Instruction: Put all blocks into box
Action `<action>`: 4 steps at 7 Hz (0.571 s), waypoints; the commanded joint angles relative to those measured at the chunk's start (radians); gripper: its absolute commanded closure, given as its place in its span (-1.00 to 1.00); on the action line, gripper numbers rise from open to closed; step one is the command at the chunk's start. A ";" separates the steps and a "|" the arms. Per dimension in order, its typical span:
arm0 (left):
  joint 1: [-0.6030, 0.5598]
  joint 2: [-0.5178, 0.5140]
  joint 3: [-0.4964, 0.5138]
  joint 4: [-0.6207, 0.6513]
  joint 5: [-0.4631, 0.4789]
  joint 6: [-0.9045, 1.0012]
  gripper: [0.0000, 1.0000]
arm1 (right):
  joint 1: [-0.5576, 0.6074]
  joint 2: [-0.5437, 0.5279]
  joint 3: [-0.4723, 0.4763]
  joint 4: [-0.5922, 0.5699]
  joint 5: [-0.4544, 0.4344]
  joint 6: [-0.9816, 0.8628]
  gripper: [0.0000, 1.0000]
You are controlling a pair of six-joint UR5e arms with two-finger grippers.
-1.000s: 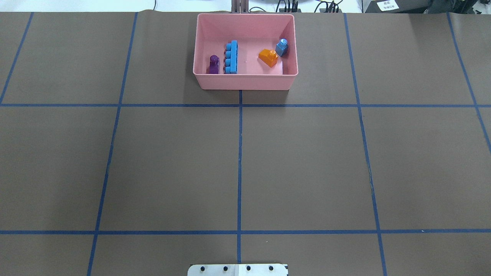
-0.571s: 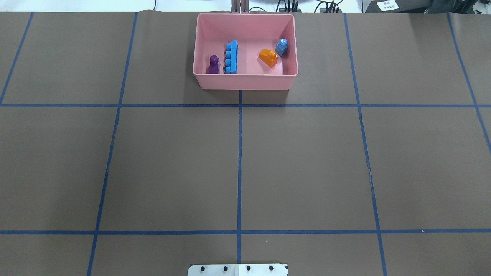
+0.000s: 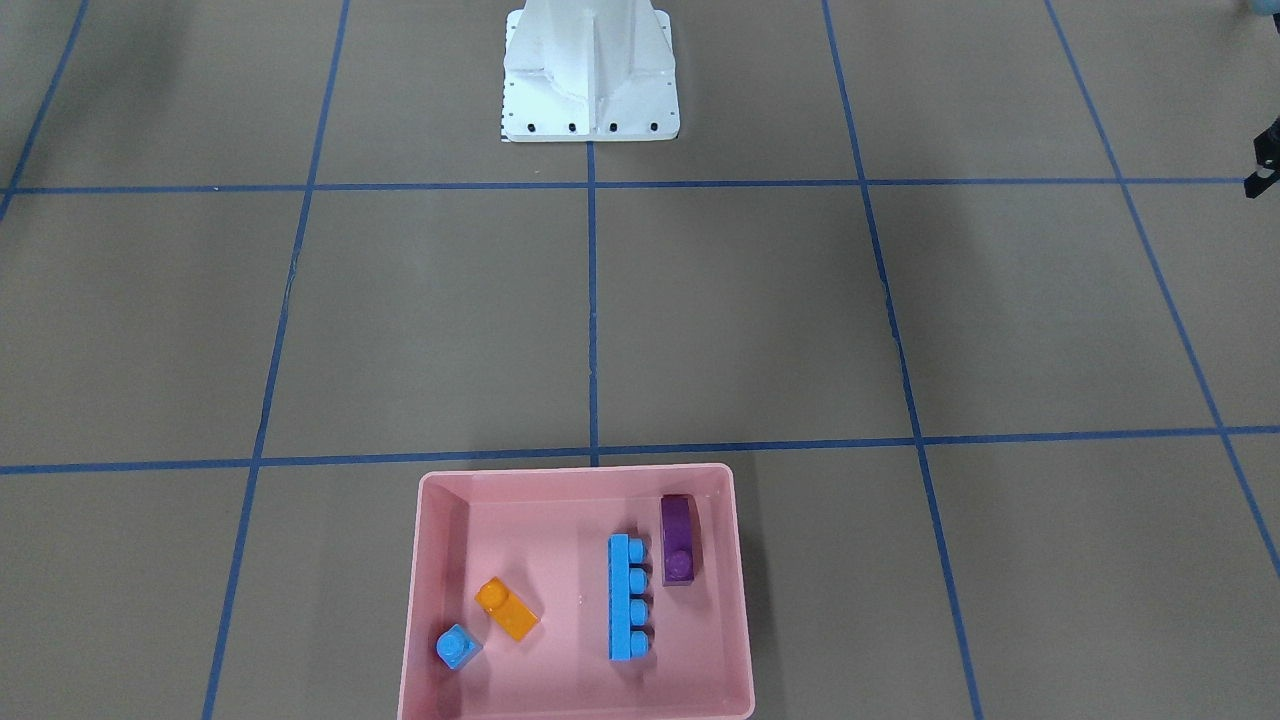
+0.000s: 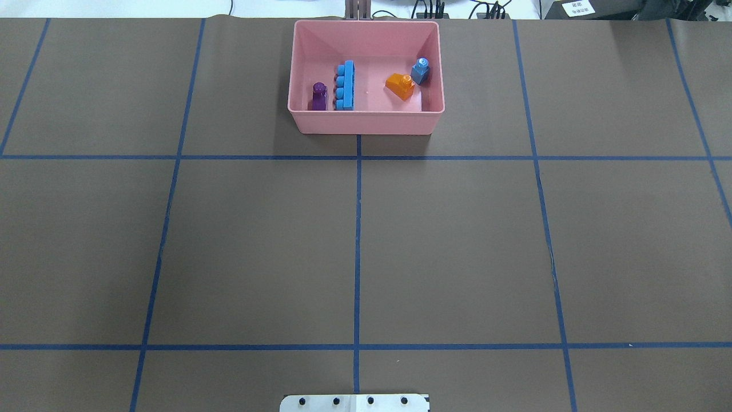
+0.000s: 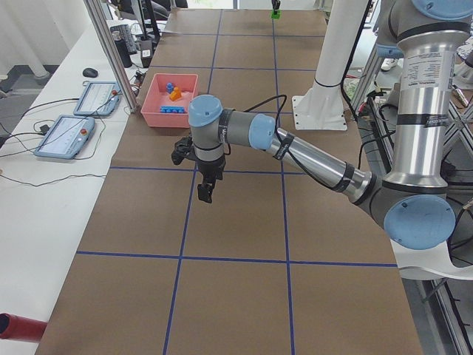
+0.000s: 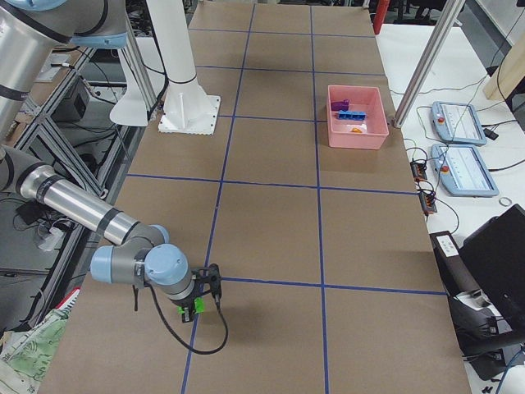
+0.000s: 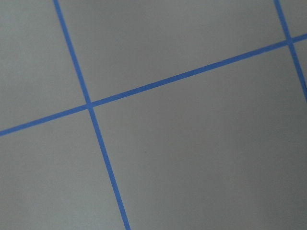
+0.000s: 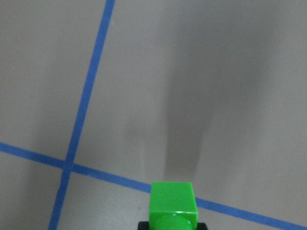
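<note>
Green two-stud plastic brick [image 8: 171,201], clamped in my right gripper [image 6: 195,305] near the table's [image 6: 271,230] right edge, well apart from the shallow pink plastic box [image 4: 366,121] at the far edge: I judge it may slip on the carry or clip the rim; left gripper's [image 5: 205,194] fingers, cannot tell.

This is a robotics lab. A left arm [image 5: 310,159] and a right arm [image 6: 78,212] are reaching out from a white pedestal [image 3: 590,70] at the worktop's robot-side edge. Blue tape lines [image 4: 357,240] are gridding its brown paper cover [image 4: 457,246]. Teach pendants [image 6: 471,171] are lying on a white bench [image 5: 44,222] beyond the opposite edge.
</note>
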 commanded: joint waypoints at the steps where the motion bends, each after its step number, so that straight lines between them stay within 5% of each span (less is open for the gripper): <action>1: -0.004 0.025 0.017 -0.011 0.000 -0.002 -1.00 | 0.015 0.250 0.138 -0.396 -0.032 0.000 1.00; 4: -0.018 0.070 0.055 -0.091 -0.012 0.038 -1.00 | -0.031 0.658 0.138 -0.770 -0.048 0.079 1.00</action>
